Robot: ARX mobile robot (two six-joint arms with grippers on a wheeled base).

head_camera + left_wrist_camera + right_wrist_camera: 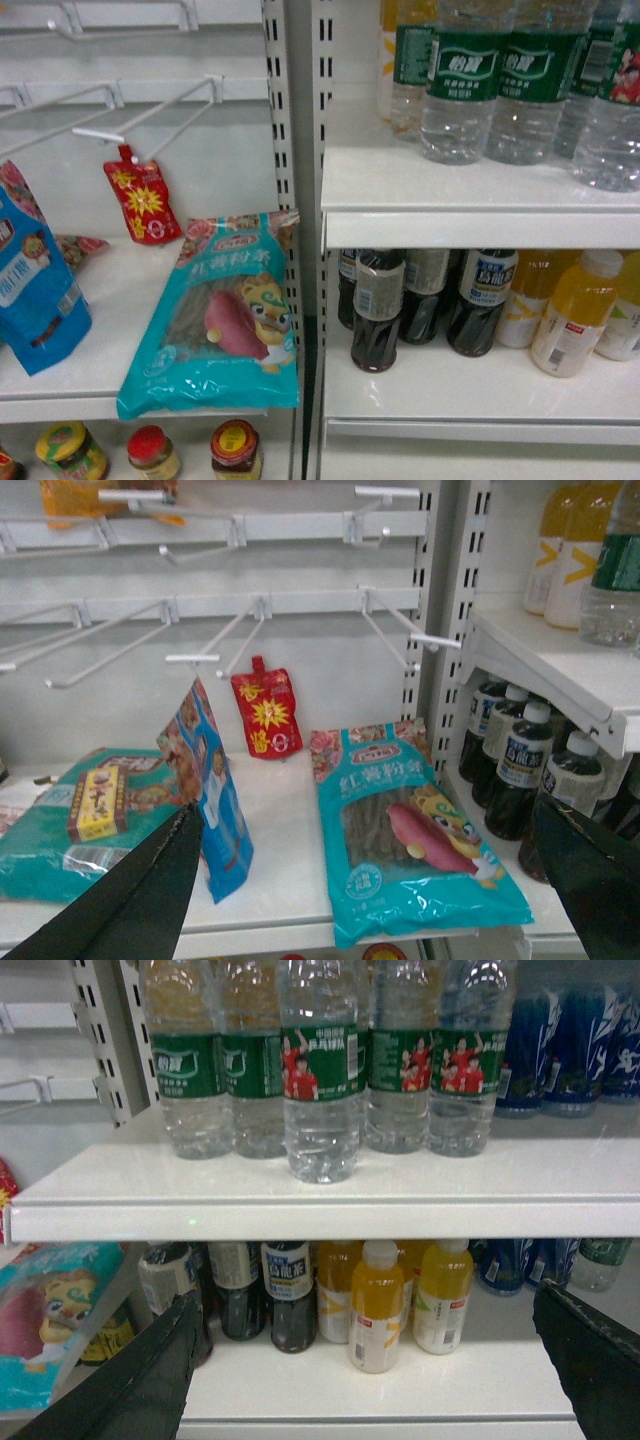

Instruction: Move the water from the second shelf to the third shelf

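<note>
Teal snack bag (pixel 222 318) lying flat, red pouch (pixel 141 203) on shelf, dark bottles (pixel 377 312) — yellow drinks (pixel 574 315) beside

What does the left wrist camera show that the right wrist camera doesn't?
Only the left wrist view shows the empty white peg hooks, a red spouted pouch, a standing blue snack bag and a flat teal pack with a yellow box picture.

Only the right wrist view shows the green-labelled water bottles from the front, blue-labelled bottles beside them, and the yellow drink bottles on the shelf below.

Both share the dark drink bottles, the teal sweet-potato noodle bag, and black fingers at the lower corners.
</note>
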